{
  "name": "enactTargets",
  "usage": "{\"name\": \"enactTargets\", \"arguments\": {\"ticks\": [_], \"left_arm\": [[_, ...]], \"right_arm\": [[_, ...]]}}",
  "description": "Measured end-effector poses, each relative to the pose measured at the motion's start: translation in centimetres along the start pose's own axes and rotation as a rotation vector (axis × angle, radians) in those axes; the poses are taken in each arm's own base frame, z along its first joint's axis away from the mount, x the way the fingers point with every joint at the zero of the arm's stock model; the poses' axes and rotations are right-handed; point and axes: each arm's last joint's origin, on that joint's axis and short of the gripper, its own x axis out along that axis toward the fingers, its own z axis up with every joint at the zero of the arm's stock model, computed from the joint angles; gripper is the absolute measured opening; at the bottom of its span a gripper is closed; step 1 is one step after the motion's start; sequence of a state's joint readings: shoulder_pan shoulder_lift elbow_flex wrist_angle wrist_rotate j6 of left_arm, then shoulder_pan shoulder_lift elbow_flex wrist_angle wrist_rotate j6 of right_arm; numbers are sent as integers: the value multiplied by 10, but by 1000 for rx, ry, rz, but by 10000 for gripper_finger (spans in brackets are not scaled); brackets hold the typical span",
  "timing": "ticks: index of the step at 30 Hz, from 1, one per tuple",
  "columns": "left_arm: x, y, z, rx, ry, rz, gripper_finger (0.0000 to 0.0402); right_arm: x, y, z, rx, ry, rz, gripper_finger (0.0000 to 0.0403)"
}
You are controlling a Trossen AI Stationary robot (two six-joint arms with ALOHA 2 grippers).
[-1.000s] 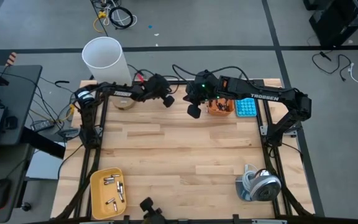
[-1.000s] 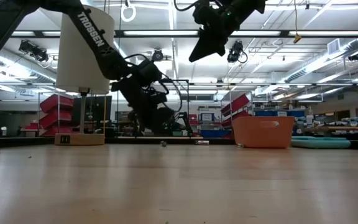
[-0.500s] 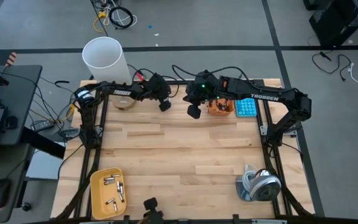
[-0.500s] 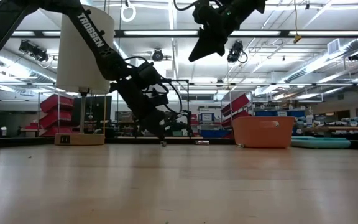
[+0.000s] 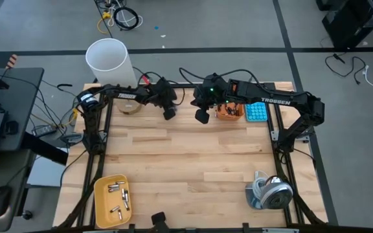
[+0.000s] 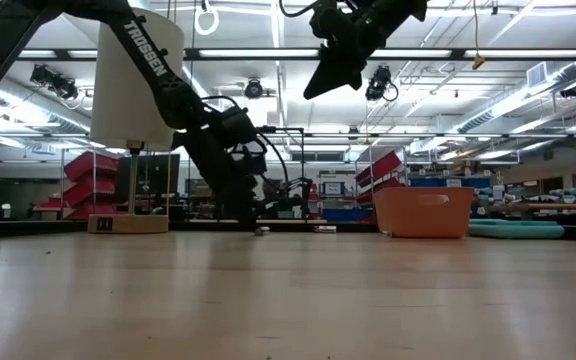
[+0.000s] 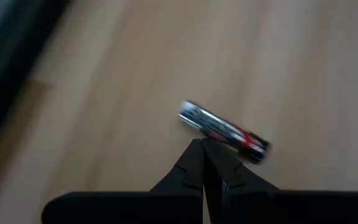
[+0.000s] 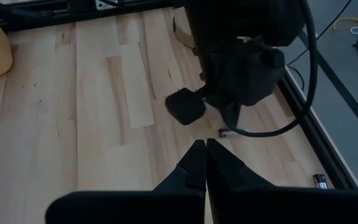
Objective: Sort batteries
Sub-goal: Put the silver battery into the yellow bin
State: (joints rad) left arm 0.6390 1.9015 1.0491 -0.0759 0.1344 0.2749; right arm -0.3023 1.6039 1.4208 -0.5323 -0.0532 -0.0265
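One small silvery battery point(image 7: 224, 131) with red and black print lies on its side on the wooden table, near the far edge; it also shows as a speck in the low view point(image 6: 261, 231). My left gripper point(image 7: 204, 144) is shut, slants down, and has its tips at that battery's long side. My right gripper point(image 5: 202, 117) hangs shut, high above the table, with nothing between its fingers point(image 8: 205, 147). Several batteries point(image 5: 117, 196) lie in a yellow tray point(image 5: 102, 206) at the near left. Another battery point(image 8: 319, 181) lies by the table's far rail. My left gripper's shut fingertips point(image 7: 199, 155) stand at the middle of the battery's long side point(image 7: 211, 132), slanting down from above. The battery lies flat on the table. Whether the tips touch it, I cannot tell.
An orange bin point(image 5: 228, 112) and a blue tray point(image 5: 256, 112) stand at the far right. A white-shaded lamp point(image 5: 109, 60) stands at the far left corner. A grey roll point(image 5: 269, 192) sits at the near right. Bare wood point(image 5: 186, 162) spans the table's middle.
My left gripper has sunk toward the table and a little toward its near edge. It has rolled at the wrist, and its shut tips have come down beside the lone battery.
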Motion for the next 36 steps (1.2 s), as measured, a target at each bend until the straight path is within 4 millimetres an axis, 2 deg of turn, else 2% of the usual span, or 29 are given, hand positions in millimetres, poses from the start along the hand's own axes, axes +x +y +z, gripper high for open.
{"name": "enactTargets", "arguments": {"ticks": [3,6,11,17,19,22,25,28,32,36], "left_arm": [[-7,-7,8,-26,-52,-76,0],[-14,-10,16,-27,-95,-30,0],[-12,-6,23,14,-157,61,0],[-9,-11,22,3,-160,12,0],[-10,-15,25,19,-193,-46,0],[-10,-24,31,41,-241,-94,0],[-13,-27,34,25,-255,-76,0],[-24,-25,38,-2,-265,-26,0],[-54,-23,45,-16,-264,79,0],[-93,-22,46,-11,-225,199,0]], "right_arm": [[0,0,0,-1,0,0,0],[0,0,0,-2,0,0,0],[0,0,0,-8,0,0,0],[2,0,-4,-4,16,0,0],[5,0,-10,38,36,-10,0],[12,-2,-22,190,71,-96,0],[27,-4,-38,247,151,-150,0],[52,-6,-53,280,245,-173,0],[89,-8,-71,269,376,-218,0],[109,-19,-76,252,476,-358,0]]}}
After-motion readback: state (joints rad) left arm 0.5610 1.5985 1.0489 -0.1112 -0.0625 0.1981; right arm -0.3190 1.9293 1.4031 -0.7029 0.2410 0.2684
